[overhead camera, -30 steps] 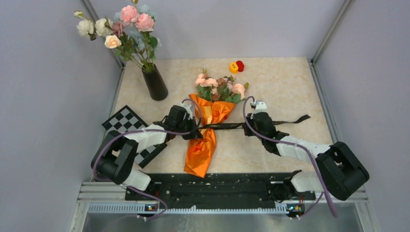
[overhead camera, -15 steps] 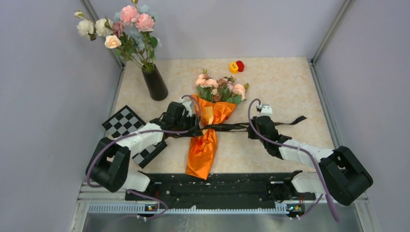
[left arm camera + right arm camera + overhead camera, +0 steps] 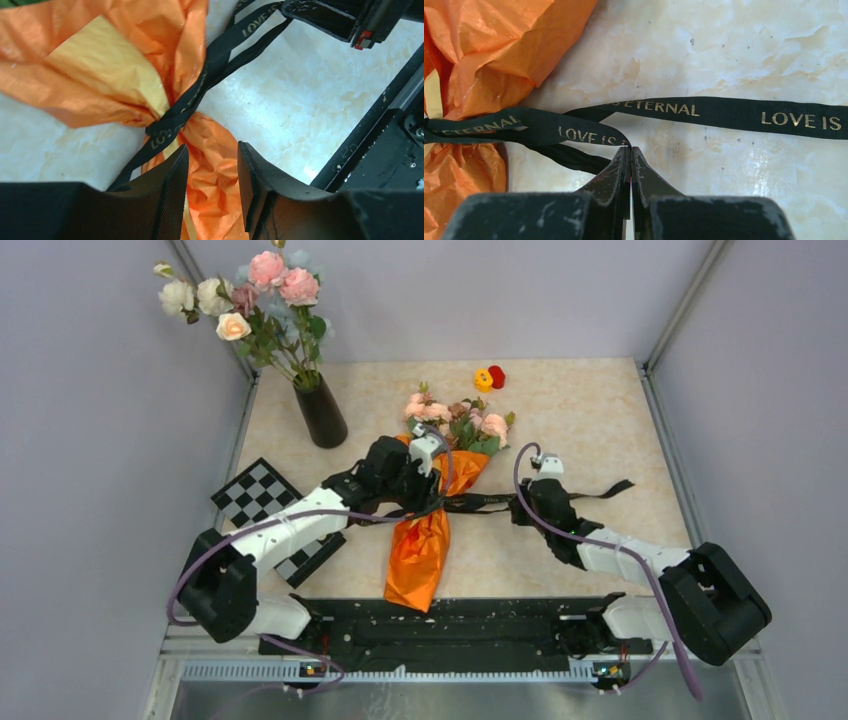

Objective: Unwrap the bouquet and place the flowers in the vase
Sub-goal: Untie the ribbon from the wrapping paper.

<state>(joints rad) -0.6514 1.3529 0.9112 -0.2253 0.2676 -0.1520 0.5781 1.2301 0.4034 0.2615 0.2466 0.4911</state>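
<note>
The bouquet [image 3: 428, 530] lies across the table's middle, a cone of shiny orange paper [image 3: 100, 70] with pink and peach flowers [image 3: 455, 420] at its far end. A black ribbon [image 3: 200, 90] with gold lettering is still knotted round its neck. My left gripper [image 3: 212, 162] hangs open just above the paper, close behind the knot, holding nothing. My right gripper [image 3: 630, 150] is shut on the ribbon [image 3: 589, 135], pinching a loop of it at its tips to the right of the bouquet. The glossy black vase [image 3: 322, 415] stands at the back left.
A tall white-and-pink flower bunch [image 3: 255, 300] fills the vase. A checkerboard [image 3: 258, 492] lies under my left arm. Small yellow and red heads [image 3: 489, 377] sit near the back edge. The ribbon's free tail [image 3: 605, 488] trails right. A black rail [image 3: 440, 625] runs along the near edge.
My left gripper opened, let the ribbon go and moved right to hover over the bouquet's tied neck. My right gripper shifted slightly right, keeping its hold on the ribbon.
</note>
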